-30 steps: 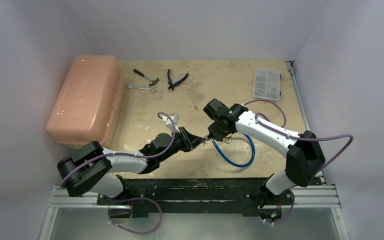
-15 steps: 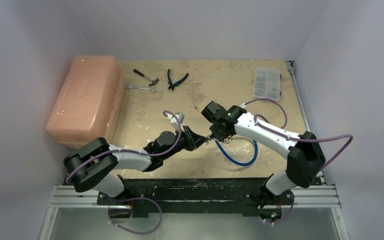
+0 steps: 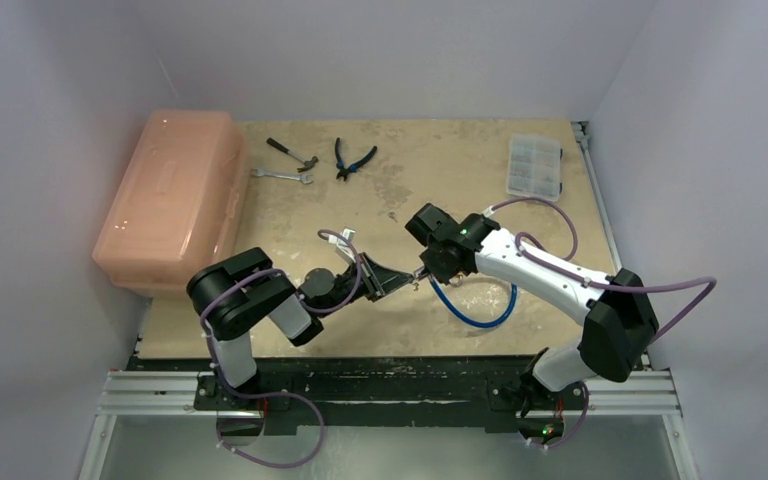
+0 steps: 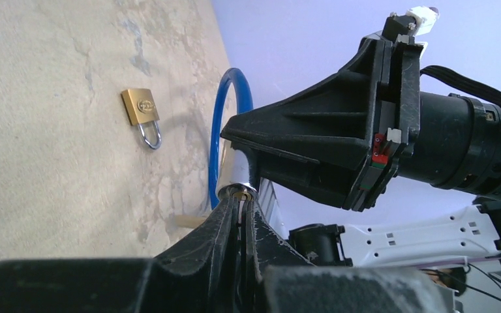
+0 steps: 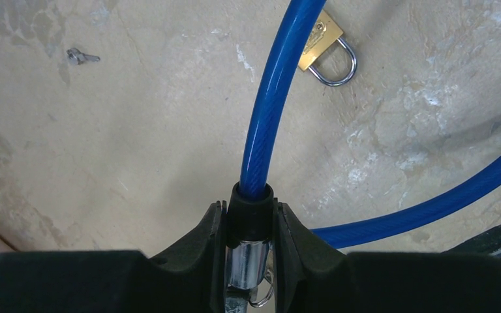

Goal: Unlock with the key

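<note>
A blue cable lock [image 3: 472,318] loops on the table. My right gripper [image 3: 430,268] is shut on its black collar and silver lock cylinder [image 5: 242,264], holding that end up. My left gripper [image 3: 392,283] meets it from the left, its fingers [image 4: 225,225] pressed together on the thin key [image 4: 241,210], whose tip sits at the brass keyhole of the cylinder [image 4: 240,173]. In the right wrist view the key ring [image 5: 265,297] hangs below the cylinder. Most of the key is hidden between the fingers.
A small brass padlock [image 4: 142,112] lies on the table by the cable and also shows in the right wrist view [image 5: 321,44]. An orange toolbox [image 3: 170,200] stands left. Hammer [image 3: 292,152], wrench [image 3: 282,175], pliers [image 3: 353,158] and a clear parts box [image 3: 535,166] lie at the back.
My left arm has folded in, its shoulder and elbow swinging right toward the lock, with the wrist turning. Its fingertips stay at the lock cylinder. The right arm has barely moved.
</note>
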Robot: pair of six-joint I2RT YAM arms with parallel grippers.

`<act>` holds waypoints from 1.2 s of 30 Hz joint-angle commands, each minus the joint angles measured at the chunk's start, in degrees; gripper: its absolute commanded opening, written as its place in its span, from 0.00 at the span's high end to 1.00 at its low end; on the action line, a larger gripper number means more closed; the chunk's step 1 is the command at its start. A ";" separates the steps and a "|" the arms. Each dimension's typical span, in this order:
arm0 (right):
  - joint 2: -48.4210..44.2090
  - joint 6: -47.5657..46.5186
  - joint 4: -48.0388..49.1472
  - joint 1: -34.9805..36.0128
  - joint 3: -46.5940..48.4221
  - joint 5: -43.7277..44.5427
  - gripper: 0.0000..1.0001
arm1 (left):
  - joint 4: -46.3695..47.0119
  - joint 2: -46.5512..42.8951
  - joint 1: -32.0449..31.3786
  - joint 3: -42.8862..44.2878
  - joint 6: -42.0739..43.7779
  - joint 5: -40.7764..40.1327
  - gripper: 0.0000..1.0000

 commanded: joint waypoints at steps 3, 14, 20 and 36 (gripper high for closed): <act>-3.12 1.42 3.56 2.53 1.84 -6.06 1.00 | 6.54 3.76 0.23 -0.72 -0.01 1.31 1.00; -2.87 3.11 1.47 2.52 2.01 -6.49 1.00 | -7.57 -5.89 0.15 -1.90 7.21 0.35 0.44; -3.42 3.17 1.49 2.52 2.00 -5.89 1.00 | -7.55 -9.13 0.14 -5.45 5.84 0.34 0.40; -2.56 3.15 1.22 2.52 1.41 -5.80 1.00 | -41.23 -32.28 0.19 -1.72 20.22 -2.46 0.37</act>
